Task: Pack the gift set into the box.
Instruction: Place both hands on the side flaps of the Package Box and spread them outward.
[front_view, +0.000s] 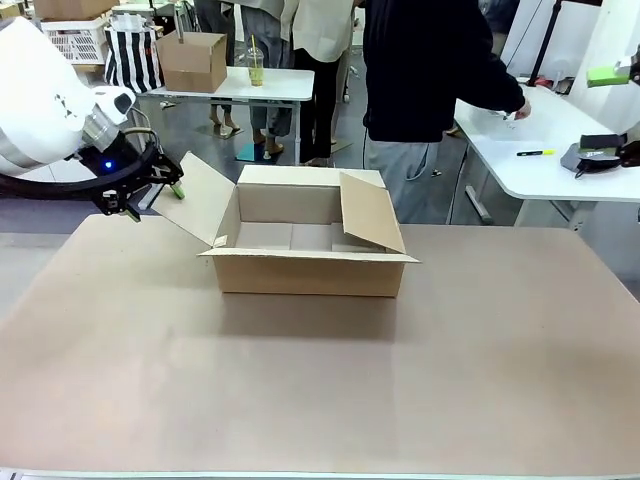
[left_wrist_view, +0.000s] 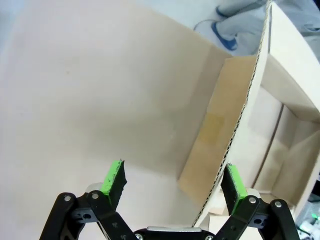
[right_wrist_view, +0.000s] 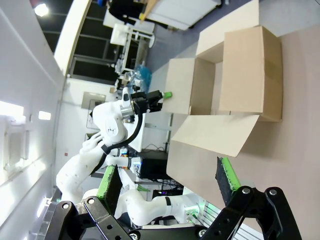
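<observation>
The wide, shallow brown cardboard box (front_view: 310, 275) sits upright on the bench (front_view: 320, 390), top open (left flap splayed outward, right flap leaning in, far flap standing).

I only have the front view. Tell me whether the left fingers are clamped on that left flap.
Observer: Not clamped. The left wrist view shows the left gripper open, with the cut edge of the left flap running between its fingers.
Operator: Now report the right gripper.
Observer: The right wrist view shows the right gripper open, with nothing between its fingers, facing the box.
</observation>
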